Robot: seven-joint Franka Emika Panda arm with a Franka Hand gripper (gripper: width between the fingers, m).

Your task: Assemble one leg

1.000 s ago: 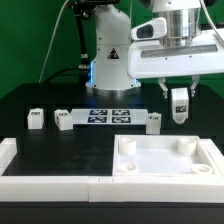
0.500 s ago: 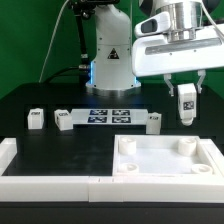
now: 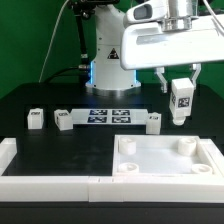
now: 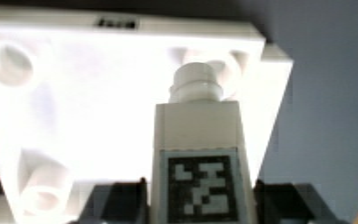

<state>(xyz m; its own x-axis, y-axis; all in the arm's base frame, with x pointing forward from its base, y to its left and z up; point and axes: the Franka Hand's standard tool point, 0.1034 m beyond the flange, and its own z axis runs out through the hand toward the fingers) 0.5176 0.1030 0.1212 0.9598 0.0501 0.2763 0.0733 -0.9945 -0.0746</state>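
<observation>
My gripper (image 3: 179, 84) is shut on a white leg (image 3: 179, 101) with a black-and-white tag, held upright in the air at the exterior view's right, above the far right corner of the large flat white square piece (image 3: 165, 158) with raised rim and corner sockets. In the wrist view the leg (image 4: 202, 140) fills the middle between my dark fingers (image 4: 115, 200), its peg end pointing at the white piece (image 4: 87, 90) below. Three more legs lie on the table: one at the left (image 3: 35, 119), one beside it (image 3: 62, 120), one at the piece's far edge (image 3: 154, 121).
The marker board (image 3: 108, 114) lies on the black table in front of the robot base (image 3: 110, 60). A white rail (image 3: 45, 182) runs along the front, with a raised end at the exterior view's left.
My gripper has lifted the leg higher and shifted slightly toward the exterior view's left. The other legs and the square piece have not moved.
</observation>
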